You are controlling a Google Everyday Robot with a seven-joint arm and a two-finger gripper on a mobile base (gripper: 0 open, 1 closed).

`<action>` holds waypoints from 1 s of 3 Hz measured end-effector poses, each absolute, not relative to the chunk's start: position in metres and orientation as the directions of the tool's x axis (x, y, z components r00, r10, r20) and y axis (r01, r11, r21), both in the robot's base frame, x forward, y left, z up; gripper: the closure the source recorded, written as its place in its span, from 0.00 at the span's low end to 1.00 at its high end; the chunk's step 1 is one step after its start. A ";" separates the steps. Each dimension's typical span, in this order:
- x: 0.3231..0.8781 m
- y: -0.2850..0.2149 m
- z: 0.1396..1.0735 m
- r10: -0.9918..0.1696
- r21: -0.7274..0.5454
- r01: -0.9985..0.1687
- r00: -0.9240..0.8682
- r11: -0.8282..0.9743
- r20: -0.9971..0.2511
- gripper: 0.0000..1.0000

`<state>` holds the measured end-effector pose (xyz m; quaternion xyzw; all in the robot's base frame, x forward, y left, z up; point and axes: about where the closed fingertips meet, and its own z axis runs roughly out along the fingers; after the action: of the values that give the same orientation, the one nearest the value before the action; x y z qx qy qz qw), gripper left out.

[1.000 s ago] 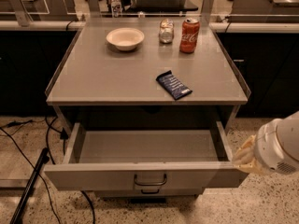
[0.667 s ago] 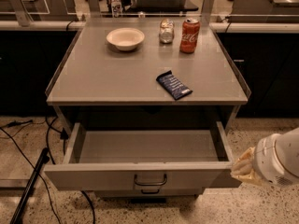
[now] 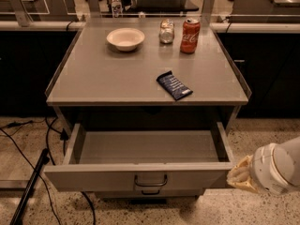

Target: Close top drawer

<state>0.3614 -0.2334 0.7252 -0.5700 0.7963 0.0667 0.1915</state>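
The top drawer [image 3: 140,176] is a wide grey metal drawer pulled far out of the grey cabinet. Its inside looks empty. A small dark bail handle [image 3: 150,180] sits at the middle of its flat front panel. My gripper [image 3: 239,176] is at the lower right, just beside the right end of the drawer front, close to or touching it. Only its pale tan tip and the white wrist [image 3: 276,168] behind it show. A second handle [image 3: 150,191] of a lower drawer peeks out below.
On the cabinet top [image 3: 93,78] stand a white bowl [image 3: 125,38], a small silvery can [image 3: 166,32], a red cola can [image 3: 190,29] and a dark blue snack packet [image 3: 174,85]. Black cables [image 3: 28,139] and a stand leg [image 3: 28,189] lie on the speckled floor at left.
My arm has dropped lower, with the gripper tip staying near the drawer's right front corner. The drawer has stayed open.
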 end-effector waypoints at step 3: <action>0.352 -0.198 0.678 -0.810 -0.158 -0.926 -0.205 0.341 -0.549 1.00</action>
<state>0.3519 -0.1980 0.6784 -0.5644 0.7693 0.1033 0.2809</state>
